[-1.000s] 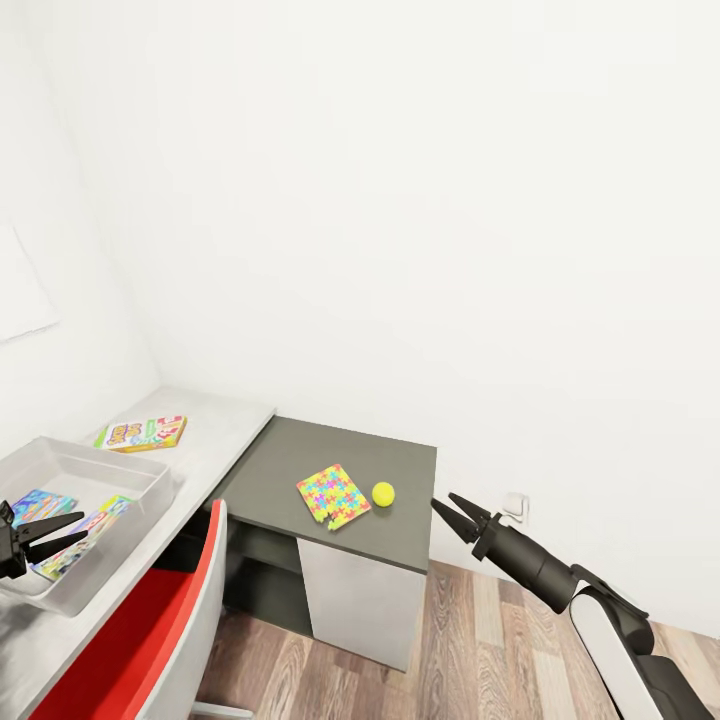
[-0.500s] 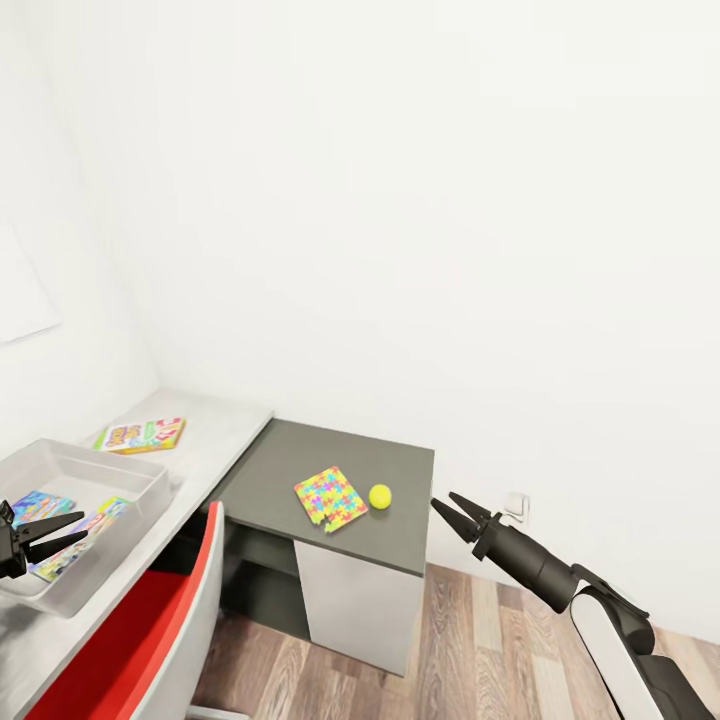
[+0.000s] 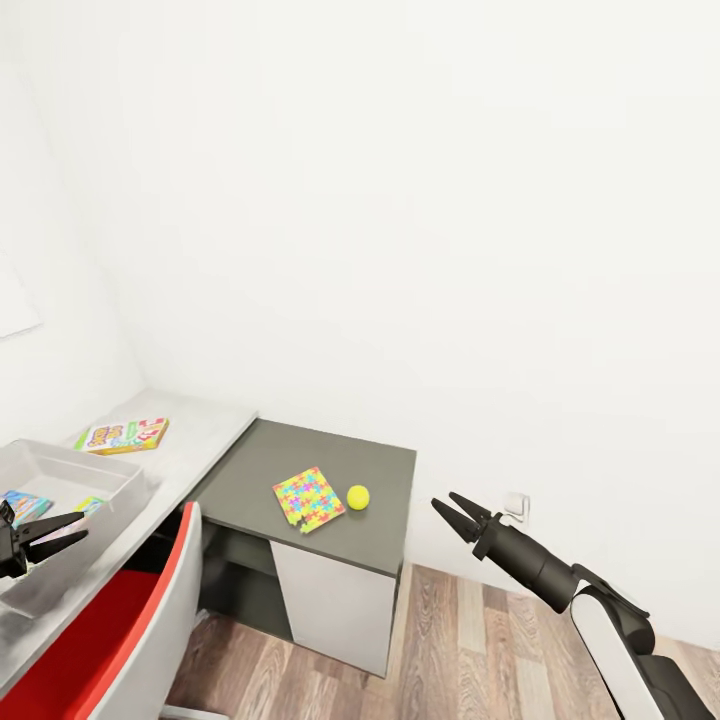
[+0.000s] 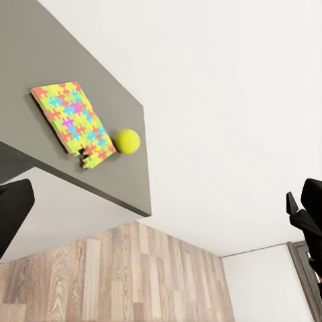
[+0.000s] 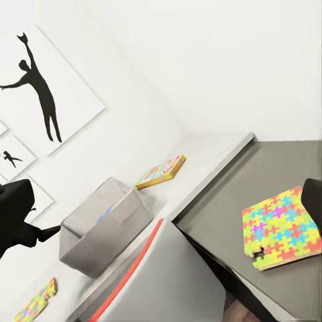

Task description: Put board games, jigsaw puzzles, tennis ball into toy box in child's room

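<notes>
Against the white wall stands the L-shaped table point(image 3: 190, 440), its light grey top running along the left and its lower dark grey section point(image 3: 330, 470) jutting toward the room. Tucked under the table is a red-and-grey chair point(image 3: 120, 620). On the light grey top sits the toy box point(image 3: 70, 470), a light grey bin with what look like two board-game lids point(image 3: 25, 503) inside, though they are partly hidden by its wall. Beyond the bin, near the wall, a third board game point(image 3: 122, 435) lies flat on the light top. On the dark section a jigsaw puzzle point(image 3: 308, 498) lies flat, with the tennis ball point(image 3: 358, 497) just beside it. In the right wrist view a second puzzle point(image 5: 37, 300) lies on the light top on the near side of the bin. The left gripper point(image 3: 45, 533) hangs over the bin's near edge, its jaws parted and empty. The right gripper point(image 3: 452, 511) hovers off the table's end above the plank floor point(image 3: 470, 640), jaws likewise spread, holding nothing.
</notes>
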Controlling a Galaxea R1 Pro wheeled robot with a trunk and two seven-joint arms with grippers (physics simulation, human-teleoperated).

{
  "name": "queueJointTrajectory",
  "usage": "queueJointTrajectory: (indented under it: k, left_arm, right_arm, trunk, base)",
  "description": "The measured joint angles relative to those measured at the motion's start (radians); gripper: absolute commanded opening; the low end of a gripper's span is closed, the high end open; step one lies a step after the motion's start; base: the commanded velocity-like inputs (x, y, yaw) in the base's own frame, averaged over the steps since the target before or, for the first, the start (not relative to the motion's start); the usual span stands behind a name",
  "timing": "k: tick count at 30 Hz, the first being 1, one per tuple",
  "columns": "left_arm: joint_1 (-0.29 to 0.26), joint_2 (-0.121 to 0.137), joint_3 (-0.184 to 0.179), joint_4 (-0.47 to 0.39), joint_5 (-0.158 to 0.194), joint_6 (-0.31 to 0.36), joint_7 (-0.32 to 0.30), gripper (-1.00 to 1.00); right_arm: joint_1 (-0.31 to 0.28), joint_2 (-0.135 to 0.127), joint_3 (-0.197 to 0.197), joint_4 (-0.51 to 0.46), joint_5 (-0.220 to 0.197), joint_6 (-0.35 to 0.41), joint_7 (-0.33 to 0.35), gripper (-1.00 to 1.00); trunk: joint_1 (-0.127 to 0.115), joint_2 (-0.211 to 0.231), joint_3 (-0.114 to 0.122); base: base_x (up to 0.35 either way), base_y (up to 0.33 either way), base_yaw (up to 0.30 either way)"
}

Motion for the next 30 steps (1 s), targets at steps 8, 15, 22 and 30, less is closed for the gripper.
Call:
queueJointTrajectory:
  k: [8,15,22,30]
  left_arm:
    - [0.0,0.0,0.0,0.0,0.0,-0.001,0.0,1.0]
    - [0.0,0.0,0.0,0.0,-0.001,-0.002,0.0,1.0]
    - [0.0,0.001,0.0,0.0,-0.001,-0.002,0.0,1.0]
    - [0.0,0.001,0.0,0.0,-0.001,-0.002,0.0,1.0]
  right_arm:
    - [0.0,0.001,0.002,0.0,0.0,0.0,-0.001,1.0]
    - [0.0,0.0,0.002,0.001,0.001,-0.001,0.004,1.0]
    - [0.0,0.0,0.002,0.0,0.0,-0.001,0.009,1.0]
    - [0.0,0.001,0.002,0.001,0.001,-0.001,0.01,1.0]
  trunk:
    - [0.0,0.0,0.003]
    - [0.0,0.0,0.012]
    - [0.0,0.0,0.022]
    - [0.0,0.0,0.034]
  base:
    - [0.0,-0.107,-0.028]
    - [0.0,-0.02,-0.099]
    - [0.0,-0.003,-0.115]
    - [0.0,-0.001,-0.119]
